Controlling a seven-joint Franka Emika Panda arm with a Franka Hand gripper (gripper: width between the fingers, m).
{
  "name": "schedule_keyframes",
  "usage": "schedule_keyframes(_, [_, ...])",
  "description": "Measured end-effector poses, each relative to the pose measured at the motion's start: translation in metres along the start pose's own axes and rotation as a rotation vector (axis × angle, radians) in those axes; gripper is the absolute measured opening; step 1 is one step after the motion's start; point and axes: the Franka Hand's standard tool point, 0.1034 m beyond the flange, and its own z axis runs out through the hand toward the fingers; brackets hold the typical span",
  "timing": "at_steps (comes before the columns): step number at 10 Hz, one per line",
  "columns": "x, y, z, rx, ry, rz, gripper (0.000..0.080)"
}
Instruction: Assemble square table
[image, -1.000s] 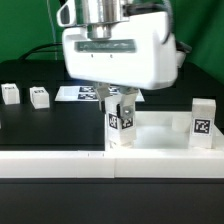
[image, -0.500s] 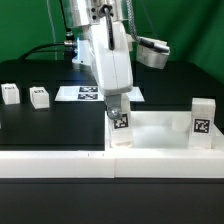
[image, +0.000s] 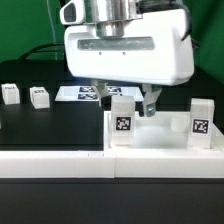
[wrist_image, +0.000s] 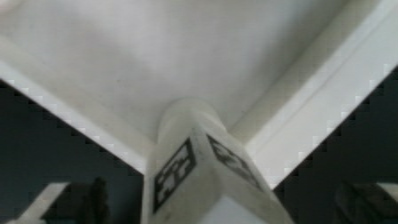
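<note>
Over the square top's (image: 160, 138) corner, your end effector (image: 125, 103) has swivelled broadside, wide around one leg (image: 122, 124); another leg (image: 202, 118) stands nearby.

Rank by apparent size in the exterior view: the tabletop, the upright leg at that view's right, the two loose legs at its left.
1. Tabletop.
2. Right upright leg.
3. Outer loose leg and inner loose leg: alike, so unranked. They lie farther back, so distance may shrink them.
</note>
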Motion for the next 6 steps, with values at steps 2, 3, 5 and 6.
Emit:
schedule_keyframes(2, [0.0006,0.0014,0.0007,-0.003,0.000,-0.104,0.0648])
schedule_keyframes(3, [0.0008,0.0018,0.0009,-0.004,0.000,-0.174,0.0648])
schedule_keyframes(5, [0.0066,0.0005,0.0019,-0.036,0.010,-0.517,0.0649])
schedule_keyframes(6, [0.0094,-0.0016,0.0023,-0.036,0.012,-0.583,0.0649])
